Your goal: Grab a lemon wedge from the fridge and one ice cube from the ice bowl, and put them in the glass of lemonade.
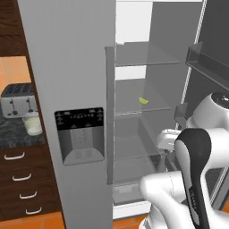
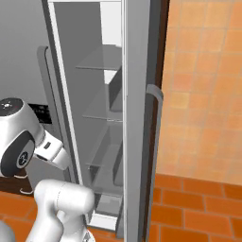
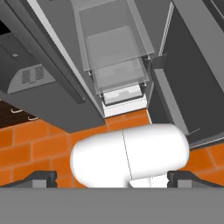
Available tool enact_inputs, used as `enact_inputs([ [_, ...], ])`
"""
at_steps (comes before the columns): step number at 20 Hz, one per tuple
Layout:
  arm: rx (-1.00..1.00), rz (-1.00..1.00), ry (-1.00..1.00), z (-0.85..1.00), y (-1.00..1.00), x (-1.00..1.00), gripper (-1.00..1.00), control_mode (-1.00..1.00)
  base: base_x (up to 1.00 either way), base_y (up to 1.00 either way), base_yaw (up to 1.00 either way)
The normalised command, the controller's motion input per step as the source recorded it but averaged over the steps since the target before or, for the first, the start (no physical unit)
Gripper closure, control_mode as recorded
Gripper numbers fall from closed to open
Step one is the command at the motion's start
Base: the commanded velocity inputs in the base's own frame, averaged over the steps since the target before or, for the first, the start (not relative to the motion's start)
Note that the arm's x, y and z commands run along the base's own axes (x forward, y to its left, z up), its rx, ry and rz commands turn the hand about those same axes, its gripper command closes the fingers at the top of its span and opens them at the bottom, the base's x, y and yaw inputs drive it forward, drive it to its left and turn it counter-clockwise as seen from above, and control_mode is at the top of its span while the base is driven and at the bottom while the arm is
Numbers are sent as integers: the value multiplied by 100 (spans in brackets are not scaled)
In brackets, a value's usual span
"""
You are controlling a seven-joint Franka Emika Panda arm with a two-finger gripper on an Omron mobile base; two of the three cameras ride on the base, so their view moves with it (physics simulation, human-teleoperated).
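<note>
Fridge (image 1: 67, 67) stands tall and grey, its right door swung open on glass shelves. Lemon wedge (image 1: 143, 100) lies on the middle shelf inside the fridge, towards the front edge. Left of the fridge, a dark stone counter (image 1: 11, 134) over wooden drawers carries the glass of lemonade (image 1: 32, 123), a silver toaster (image 1: 17, 100) just behind it. Orange brick floor (image 2: 198, 212) at the fridge's foot, orange tiled wall (image 2: 208, 85) to its right. Gripper (image 3: 112, 178) points down before the open fridge, jaws spread wide, holding nothing
</note>
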Motion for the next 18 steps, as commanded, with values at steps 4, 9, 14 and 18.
enact_inputs([
  [4, 0, 0, 0, 0, 0, 0, -100, 100, 46, 4, 0],
  [9, 0, 0, 0, 0, 0, 0, -100, 100, 53, 0, 0],
  [14, 0, 0, 0, 0, 0, 0, -100, 100, 26, -5, 0],
  [18, 0, 0, -11, 0, -7, 21, -100, -100, 0, 0, 0],
])
